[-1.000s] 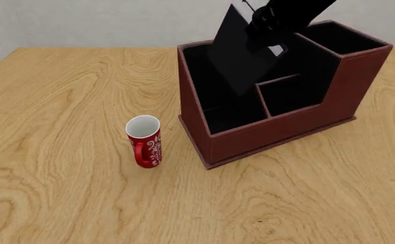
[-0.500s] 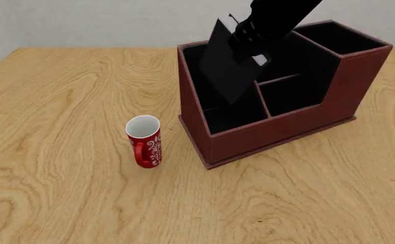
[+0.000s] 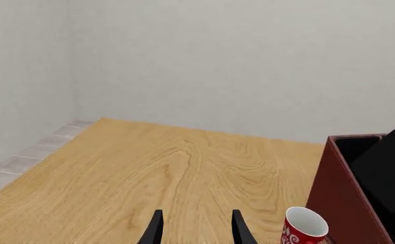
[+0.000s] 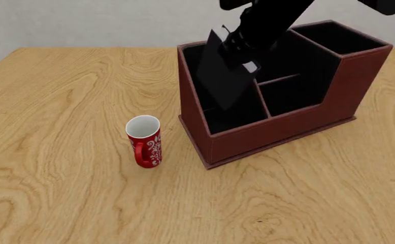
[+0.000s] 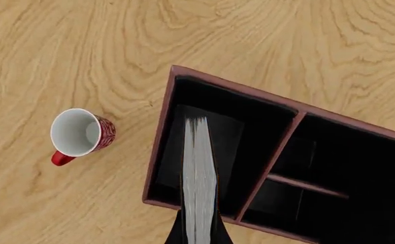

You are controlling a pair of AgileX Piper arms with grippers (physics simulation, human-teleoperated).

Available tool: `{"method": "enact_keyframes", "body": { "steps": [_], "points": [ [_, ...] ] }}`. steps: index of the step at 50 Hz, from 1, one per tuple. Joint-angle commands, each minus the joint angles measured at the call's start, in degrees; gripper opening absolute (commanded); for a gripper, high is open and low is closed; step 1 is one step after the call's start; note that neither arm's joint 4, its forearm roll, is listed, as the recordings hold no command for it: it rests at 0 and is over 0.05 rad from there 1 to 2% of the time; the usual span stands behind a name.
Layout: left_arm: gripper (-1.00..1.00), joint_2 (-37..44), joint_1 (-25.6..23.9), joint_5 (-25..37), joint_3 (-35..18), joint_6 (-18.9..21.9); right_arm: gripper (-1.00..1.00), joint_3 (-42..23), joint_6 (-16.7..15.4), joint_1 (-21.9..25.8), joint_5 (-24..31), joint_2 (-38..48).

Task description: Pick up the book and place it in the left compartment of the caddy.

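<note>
Left gripper: fingers apart, idle above the surface, holding nothing. Red mug untouched. Right gripper: fingers clamped on the book, tilted, lower end inside the left compartment of the caddy. Remaining: lower, release

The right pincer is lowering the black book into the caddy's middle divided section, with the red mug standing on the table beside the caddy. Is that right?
Not quite. The right pincer holds the book over the left compartment, the caddy's large undivided section, not the middle divided one; the right wrist view shows this. The mug does stand on the table beside the caddy.
</note>
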Motion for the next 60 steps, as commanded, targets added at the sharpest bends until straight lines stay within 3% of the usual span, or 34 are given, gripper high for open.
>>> {"method": "enact_keyframes", "body": {
  "steps": [1, 60],
  "points": [
    [1.00, 0.00, 0.78, 0.04, 0.16, 0.33, -1.00, 2.05, 2.07, 0.51, -3.12, 0.84],
    [1.00, 0.00, 1.29, -1.66, 3.24, 1.24, -1.00, 12.17, 4.09, 0.36, -13.88, 5.15]
  ]
}}
